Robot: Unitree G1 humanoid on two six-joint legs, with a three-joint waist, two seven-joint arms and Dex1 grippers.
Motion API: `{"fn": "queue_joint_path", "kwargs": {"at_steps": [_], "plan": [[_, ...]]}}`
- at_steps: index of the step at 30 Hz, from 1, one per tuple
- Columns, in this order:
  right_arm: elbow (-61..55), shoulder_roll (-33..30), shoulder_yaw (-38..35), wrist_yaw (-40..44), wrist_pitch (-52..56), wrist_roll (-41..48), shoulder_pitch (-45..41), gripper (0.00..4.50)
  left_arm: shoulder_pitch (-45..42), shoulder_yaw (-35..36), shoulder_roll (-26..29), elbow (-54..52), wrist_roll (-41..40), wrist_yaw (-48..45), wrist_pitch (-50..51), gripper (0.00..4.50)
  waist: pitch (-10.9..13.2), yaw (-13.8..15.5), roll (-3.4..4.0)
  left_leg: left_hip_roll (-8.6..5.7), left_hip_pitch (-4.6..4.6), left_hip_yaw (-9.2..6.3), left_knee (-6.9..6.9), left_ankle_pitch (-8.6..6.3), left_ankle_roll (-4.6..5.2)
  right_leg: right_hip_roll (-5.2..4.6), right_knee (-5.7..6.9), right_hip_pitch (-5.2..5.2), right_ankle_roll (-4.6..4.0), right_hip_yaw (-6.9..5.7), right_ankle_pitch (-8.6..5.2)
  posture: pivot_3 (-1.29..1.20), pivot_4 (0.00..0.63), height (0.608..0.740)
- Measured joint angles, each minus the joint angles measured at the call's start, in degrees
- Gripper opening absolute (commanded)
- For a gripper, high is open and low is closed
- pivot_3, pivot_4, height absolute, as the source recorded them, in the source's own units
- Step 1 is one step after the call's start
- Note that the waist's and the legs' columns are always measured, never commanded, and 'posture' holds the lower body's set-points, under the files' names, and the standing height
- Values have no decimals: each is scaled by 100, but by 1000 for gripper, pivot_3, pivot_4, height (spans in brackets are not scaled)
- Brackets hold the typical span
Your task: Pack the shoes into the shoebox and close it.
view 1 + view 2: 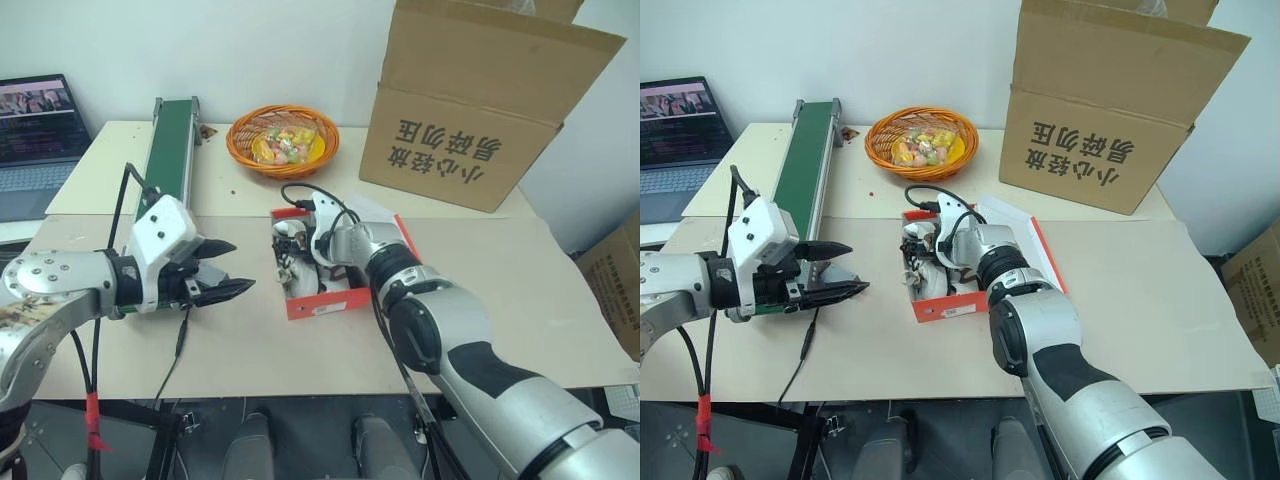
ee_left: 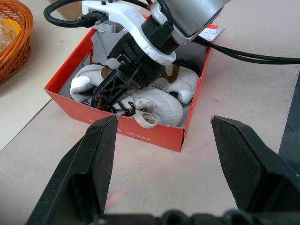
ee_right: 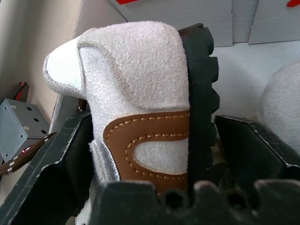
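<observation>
The red shoebox [image 1: 325, 303] stands open at the middle of the table. Its lid [image 1: 1028, 228] lies folded back behind my right arm. Both white fluffy shoes [image 2: 159, 105] lie inside it, brown laces showing. My right gripper [image 1: 292, 260] reaches down into the box. In the right wrist view one shoe [image 3: 140, 93] stands on edge between its fingers, with a gap beside the black sole, so the jaws stand open around it. My left gripper [image 1: 240, 266] hovers left of the box, open and empty.
A big brown carton [image 1: 480, 110] stands at the back right. An orange basket [image 1: 282, 140] of sweets, a green conveyor [image 1: 170, 150] and a laptop [image 1: 35, 130] sit at the back. A black cable [image 1: 180, 340] hangs over the front edge.
</observation>
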Motion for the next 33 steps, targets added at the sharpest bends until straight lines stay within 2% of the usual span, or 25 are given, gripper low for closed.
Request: {"fn": "queue_joint_path", "kwargs": {"at_steps": [10, 23, 27, 30, 33], "plan": [[111, -437, -257, 113, 215, 182, -628, 4461, -190, -202, -32, 89, 62, -4, -115, 3391, 2, -3, -1, 0, -6, 0, -1, 0, 0, 0, 0, -7, -1, 0, 0, 0, 150, 721], [-40, -543, -579, -41, 308, 435, -581, 4461, -385, -392, -80, 248, 141, -6, -187, 3391, 3, 1, -1, 0, -10, 1, -1, 0, 0, 0, 0, -8, -1, 0, 0, 0, 150, 721], [-592, -828, -822, -15, 592, 783, -342, 4461, -410, -395, -81, 246, 155, -2, -187, 3391, 4, 52, -2, -2, -15, 0, -1, 0, 0, -1, -2, -7, 1, 0, -1, 0, 150, 721], [-1819, -1111, -916, -1, 940, 1044, 125, 3700, -414, -394, -109, 250, 179, 37, -187, 3391, 4, 96, -2, -1, -18, 0, -1, 0, 0, 0, -2, -10, 1, 0, -2, 0, 150, 721], [-4138, -1341, -988, -107, 1450, 1360, 1270, 2614, -465, -409, -287, 266, 195, 193, -185, 3391, 4, 178, -2, -2, -21, 0, -2, 0, 0, -1, 0, -11, 5, 0, -7, 0, 150, 721]]}}
